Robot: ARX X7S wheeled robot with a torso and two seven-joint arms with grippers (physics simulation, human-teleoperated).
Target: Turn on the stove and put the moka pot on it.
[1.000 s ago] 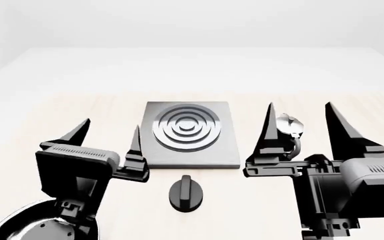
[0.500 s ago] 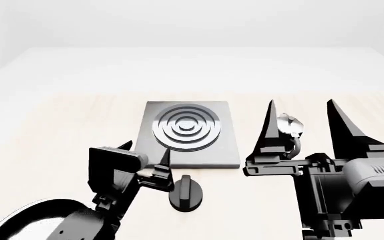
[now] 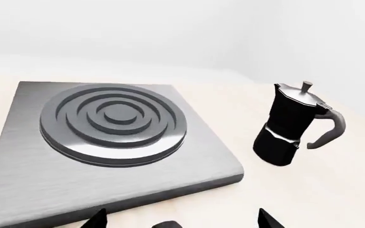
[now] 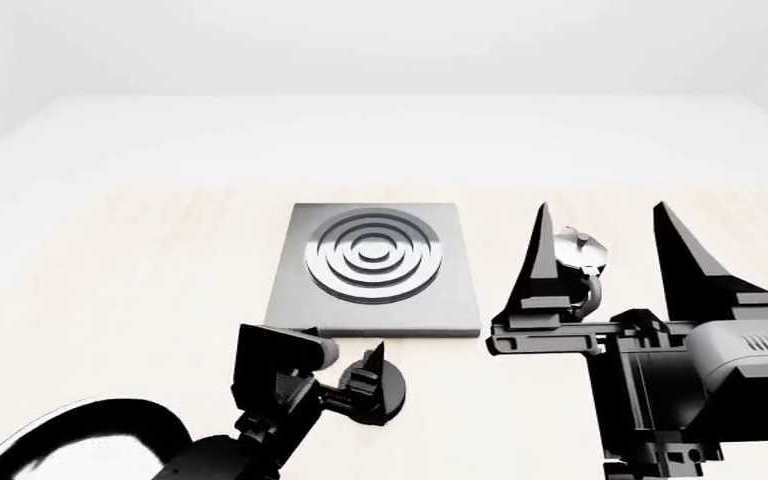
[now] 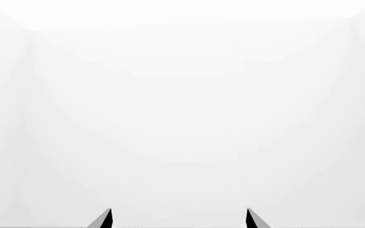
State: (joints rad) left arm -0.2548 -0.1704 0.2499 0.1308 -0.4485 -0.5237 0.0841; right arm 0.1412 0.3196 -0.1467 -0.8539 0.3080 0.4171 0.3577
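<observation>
The pot (image 4: 575,262) stands on the counter (image 4: 117,260) just right of the stove (image 4: 297,300), not on the rings (image 4: 373,254), so placing it is still to do. The left hand (image 4: 357,385) is at the knob (image 4: 387,393), fingers spread around it in the wrist view; whether it grips or has turned the knob I cannot tell. The right hand (image 4: 600,235) hangs wide open and empty, its fingers framing the pot from the head view. The knob is mostly hidden and the pot half covered; my dark left arm is cut off at the frame's lower left.
</observation>
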